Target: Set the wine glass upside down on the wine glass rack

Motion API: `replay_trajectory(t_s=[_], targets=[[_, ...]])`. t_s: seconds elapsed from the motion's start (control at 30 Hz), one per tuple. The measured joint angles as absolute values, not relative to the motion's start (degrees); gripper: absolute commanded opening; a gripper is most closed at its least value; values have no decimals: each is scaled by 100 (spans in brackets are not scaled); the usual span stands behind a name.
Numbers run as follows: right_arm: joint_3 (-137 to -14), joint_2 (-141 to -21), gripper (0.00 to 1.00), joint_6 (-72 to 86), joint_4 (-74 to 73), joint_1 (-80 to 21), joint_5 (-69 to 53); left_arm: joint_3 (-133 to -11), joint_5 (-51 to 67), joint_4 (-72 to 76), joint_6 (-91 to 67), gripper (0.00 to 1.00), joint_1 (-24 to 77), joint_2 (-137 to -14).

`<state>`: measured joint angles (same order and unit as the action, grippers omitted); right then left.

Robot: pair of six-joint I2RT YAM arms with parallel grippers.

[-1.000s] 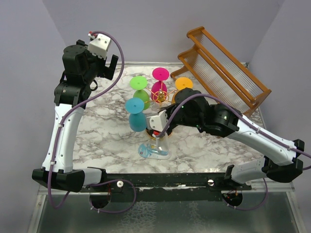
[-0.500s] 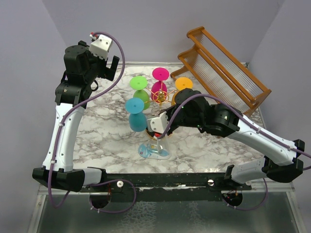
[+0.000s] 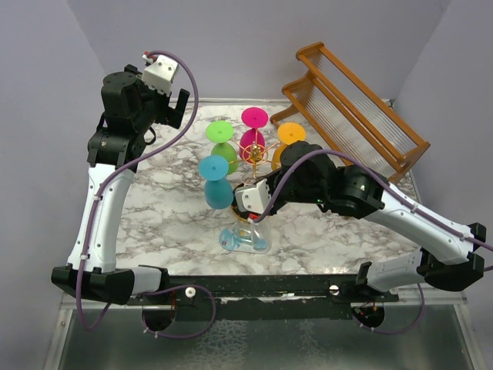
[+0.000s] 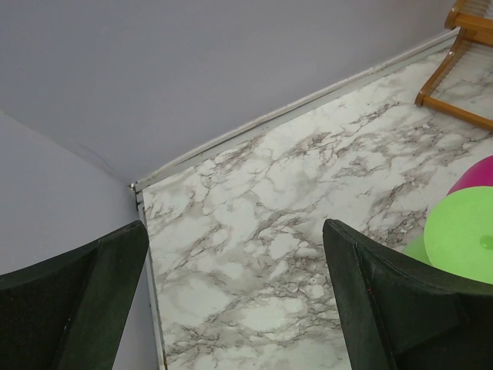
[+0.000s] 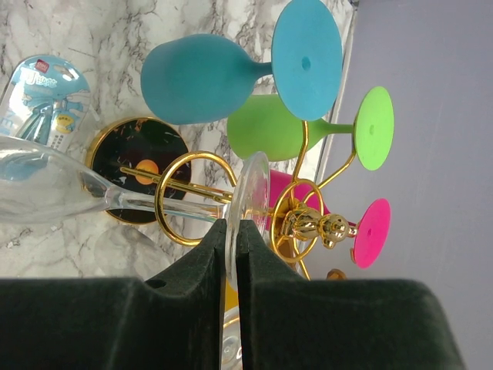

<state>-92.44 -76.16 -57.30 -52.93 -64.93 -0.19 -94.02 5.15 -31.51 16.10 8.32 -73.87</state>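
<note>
The clear wine glass (image 5: 46,189) hangs upside down, its stem passing through a gold ring arm of the wine glass rack (image 5: 312,226). My right gripper (image 5: 232,225) is shut on the rim of the glass's round foot (image 5: 253,185). In the top view the bowl (image 3: 245,235) hangs just below the right gripper (image 3: 248,202), in front of the gold rack (image 3: 253,154). The rack's black gold-rimmed base (image 5: 142,166) shows behind the stem. My left gripper (image 4: 235,231) is open and empty, held high over the table's far left corner (image 3: 179,104).
Blue (image 3: 216,181), green (image 3: 222,142), magenta (image 3: 253,127) and orange (image 3: 291,132) glasses hang upside down on the rack. A large wooden slatted rack (image 3: 362,116) stands at the back right. A blue printed packet (image 5: 42,96) lies on the marble under the clear bowl.
My right arm has shifted slightly, and the clear glass has moved a little with it at the ring. The left arm has stayed still.
</note>
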Motion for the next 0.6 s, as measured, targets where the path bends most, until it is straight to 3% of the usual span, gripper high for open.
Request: replay_trajectory(t_s=[0.6], targets=[[-9229, -7566, 17, -5728, -5323, -6493, -143, -9371, 545, -3159, 1636, 99, 832, -7389]])
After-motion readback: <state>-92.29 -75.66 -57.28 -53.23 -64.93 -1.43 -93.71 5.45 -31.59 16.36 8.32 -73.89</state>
